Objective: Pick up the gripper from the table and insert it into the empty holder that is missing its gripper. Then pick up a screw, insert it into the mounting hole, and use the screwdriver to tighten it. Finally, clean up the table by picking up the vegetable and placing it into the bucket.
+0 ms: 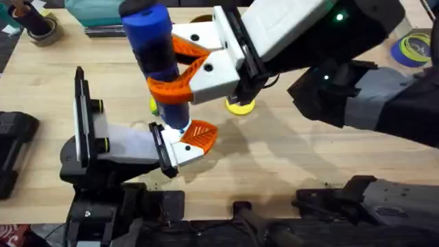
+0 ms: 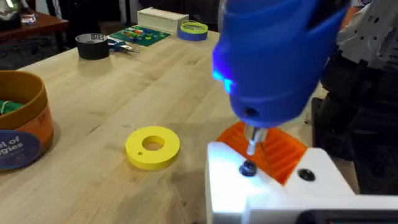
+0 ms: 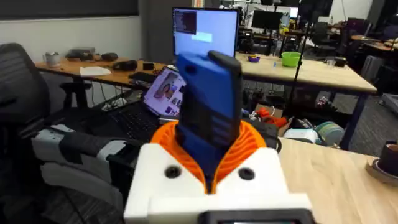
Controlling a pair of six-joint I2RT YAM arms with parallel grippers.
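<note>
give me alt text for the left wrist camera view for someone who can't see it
A blue electric screwdriver points its thin metal bit down at a dark screw in a white finger mount that carries an orange ribbed fingertip. On the wooden table beside it lie a flat yellow ring and an orange-brown bucket.

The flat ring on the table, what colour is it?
Yellow. The ring shows best in the left wrist view.

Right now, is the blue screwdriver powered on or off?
On, it appears: the thick blue pen-shaped electric screwdriver shows a glowing blue light on its body, with its thin metal bit standing on the dark screw.
</note>
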